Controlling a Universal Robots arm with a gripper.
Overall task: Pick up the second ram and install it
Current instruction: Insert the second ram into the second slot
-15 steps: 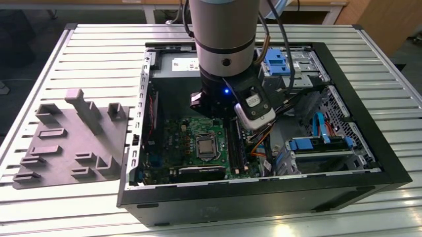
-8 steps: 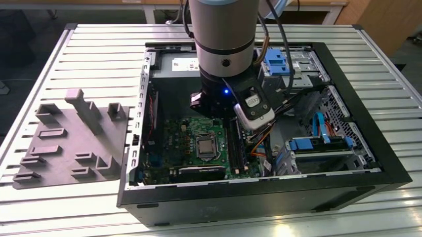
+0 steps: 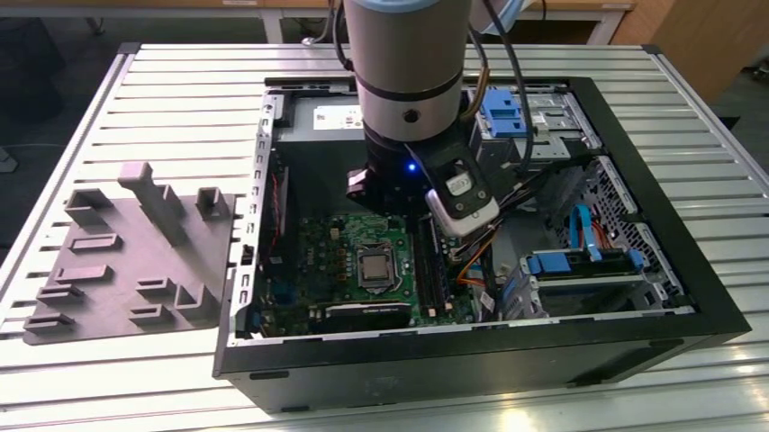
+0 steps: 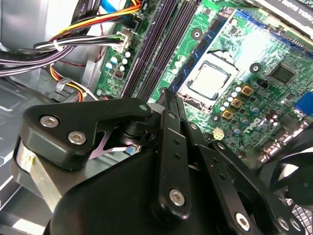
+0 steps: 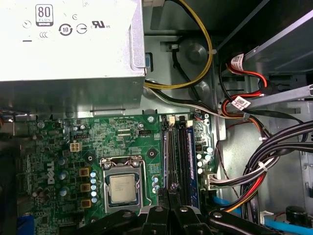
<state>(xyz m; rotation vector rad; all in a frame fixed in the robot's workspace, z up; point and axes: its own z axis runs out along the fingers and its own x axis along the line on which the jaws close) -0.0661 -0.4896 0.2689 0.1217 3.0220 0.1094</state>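
First wrist view has my pincer point(image 5: 169, 194), drawn narrow, over the long black motherboard slots point(image 5: 176, 156) beside 1 seated dark, blue-green-edged memory stick point(image 5: 191, 161); I cannot tell whether that is the second ram, so I judge installing under way.

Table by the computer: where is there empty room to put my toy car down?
The slatted table is bare beyond the grey tray, on the exterior view's left of the computer case, and in the near strip before the tray. Inside the case is crowded: arm, cables, motherboard.
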